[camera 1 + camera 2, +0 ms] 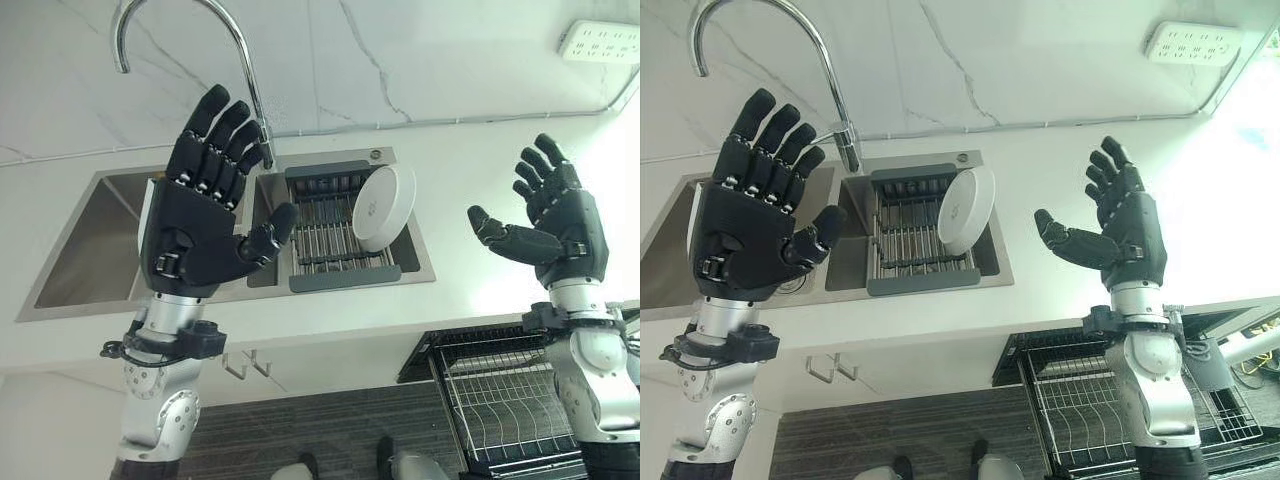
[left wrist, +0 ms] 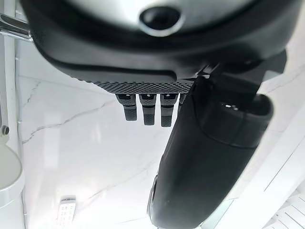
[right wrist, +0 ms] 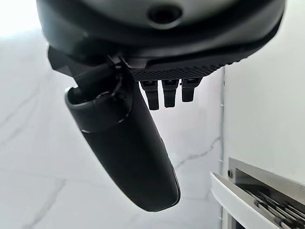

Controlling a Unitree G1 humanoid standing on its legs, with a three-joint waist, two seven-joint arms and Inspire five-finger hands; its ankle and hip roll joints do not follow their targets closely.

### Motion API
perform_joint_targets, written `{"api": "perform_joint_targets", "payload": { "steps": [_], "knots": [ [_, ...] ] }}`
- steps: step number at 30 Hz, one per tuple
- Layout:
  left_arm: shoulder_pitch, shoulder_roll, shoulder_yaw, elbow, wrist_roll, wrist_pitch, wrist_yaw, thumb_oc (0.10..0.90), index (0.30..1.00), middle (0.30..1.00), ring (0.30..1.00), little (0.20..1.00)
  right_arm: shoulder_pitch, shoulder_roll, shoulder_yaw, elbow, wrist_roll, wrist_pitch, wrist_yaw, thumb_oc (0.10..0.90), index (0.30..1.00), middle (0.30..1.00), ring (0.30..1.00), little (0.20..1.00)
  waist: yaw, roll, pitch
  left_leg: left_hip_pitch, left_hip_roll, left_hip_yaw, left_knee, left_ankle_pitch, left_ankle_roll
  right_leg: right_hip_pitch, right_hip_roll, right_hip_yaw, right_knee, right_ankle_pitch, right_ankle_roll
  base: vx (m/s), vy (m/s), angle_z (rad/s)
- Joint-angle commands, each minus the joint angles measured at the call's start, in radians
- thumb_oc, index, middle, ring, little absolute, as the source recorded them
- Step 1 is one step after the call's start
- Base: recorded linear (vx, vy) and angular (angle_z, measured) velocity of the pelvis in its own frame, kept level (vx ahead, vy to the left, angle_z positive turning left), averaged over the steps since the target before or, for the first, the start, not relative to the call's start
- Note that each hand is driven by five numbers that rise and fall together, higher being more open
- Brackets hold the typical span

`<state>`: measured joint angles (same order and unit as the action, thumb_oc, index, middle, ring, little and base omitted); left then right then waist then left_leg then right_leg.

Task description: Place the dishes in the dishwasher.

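Left eye view: white plate (image 1: 383, 207) upright in sink rack (image 1: 330, 240)

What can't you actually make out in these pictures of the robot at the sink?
- Left sink basin: the raised left hand covers much of it in both eye views.
- Dishwasher rack: the right hand and its arm cover part, and the bottom edge cuts it off.
- White plate: its back is hidden where it stands in the drying rack.
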<state>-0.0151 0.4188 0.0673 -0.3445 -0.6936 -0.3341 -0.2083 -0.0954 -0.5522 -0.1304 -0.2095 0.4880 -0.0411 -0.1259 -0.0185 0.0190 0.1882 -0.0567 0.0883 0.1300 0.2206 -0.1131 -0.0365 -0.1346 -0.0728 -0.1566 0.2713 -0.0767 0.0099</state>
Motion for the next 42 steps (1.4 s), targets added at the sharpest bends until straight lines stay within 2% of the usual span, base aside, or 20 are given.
{"api": "perform_joint_targets", "payload": {
  "steps": [1, 7, 11, 17, 23, 42],
  "knots": [
    [-0.075, 0.048, -0.018, -0.043, -0.011, -0.072, -0.017, 0.800, 0.900, 0.900, 0.900, 0.900, -0.120, -0.027, -0.022, -0.037, 0.068, -0.074, 0.041, 0.800, 0.900, 0.900, 0.900, 0.900, 0.013, -0.033, -0.088, 0.007, -0.017, -0.001, 0.079, -0.143, 0.009, 0.045, -0.043, -0.033, 0.029, -0.102, 0.074, 0.02, 0.026, 0.07],
    [-0.112, 0.057, -0.055, 0.001, -0.006, -0.069, -0.008, 0.800, 0.900, 0.900, 0.900, 0.900, -0.193, -0.015, 0.027, 0.124, 0.204, 0.040, 0.050, 0.800, 0.900, 0.900, 0.900, 0.900, 0.034, -0.048, -0.102, 0.015, -0.026, -0.014, 0.079, -0.151, 0.014, 0.061, -0.050, -0.045, 0.029, -0.107, 0.073, 0.03, 0.045, 0.07],
    [-0.127, 0.062, -0.064, 0.012, -0.001, -0.069, 0.001, 0.800, 0.900, 0.900, 0.900, 0.900, -0.210, 0.010, 0.027, 0.183, 0.276, 0.062, 0.061, 0.800, 0.900, 0.900, 0.900, 0.900, 0.037, -0.051, -0.103, 0.018, -0.030, -0.018, 0.079, -0.154, 0.020, 0.067, -0.051, -0.045, 0.029, -0.109, 0.072, 0.01, 0.026, 0.09],
    [-0.164, 0.073, -0.081, 0.034, -0.007, -0.053, 0.012, 0.800, 0.900, 0.900, 0.900, 0.900, -0.271, 0.016, 0.045, 0.264, 0.331, 0.129, -0.009, 0.800, 0.900, 0.900, 0.900, 0.900, 0.048, -0.054, -0.106, 0.027, -0.034, -0.020, 0.079, -0.158, 0.023, 0.078, -0.053, -0.048, 0.029, -0.111, 0.071, 0.01, 0.011, 0.02],
    [-0.181, 0.078, -0.094, 0.039, 0.000, -0.044, 0.033, 0.800, 0.900, 0.900, 0.900, 0.900, -0.293, 0.024, 0.051, 0.316, 0.367, 0.159, -0.056, 0.800, 0.900, 0.900, 0.900, 0.900, 0.053, -0.052, -0.105, 0.031, -0.036, -0.024, 0.079, -0.160, 0.025, 0.086, -0.052, -0.046, 0.029, -0.114, 0.069, 0.00, 0.010, 0.02],
    [-0.198, 0.081, -0.101, 0.047, -0.007, -0.028, 0.041, 0.800, 0.900, 0.900, 0.900, 0.900, -0.340, 0.016, 0.086, 0.362, 0.399, 0.178, -0.020, 0.800, 0.900, 0.900, 0.900, 0.900, 0.065, -0.056, -0.106, 0.032, -0.036, -0.027, 0.079, -0.155, 0.024, 0.096, -0.052, -0.053, 0.029, -0.119, 0.067, 0.00, 0.000, 0.00]
  ]
}}
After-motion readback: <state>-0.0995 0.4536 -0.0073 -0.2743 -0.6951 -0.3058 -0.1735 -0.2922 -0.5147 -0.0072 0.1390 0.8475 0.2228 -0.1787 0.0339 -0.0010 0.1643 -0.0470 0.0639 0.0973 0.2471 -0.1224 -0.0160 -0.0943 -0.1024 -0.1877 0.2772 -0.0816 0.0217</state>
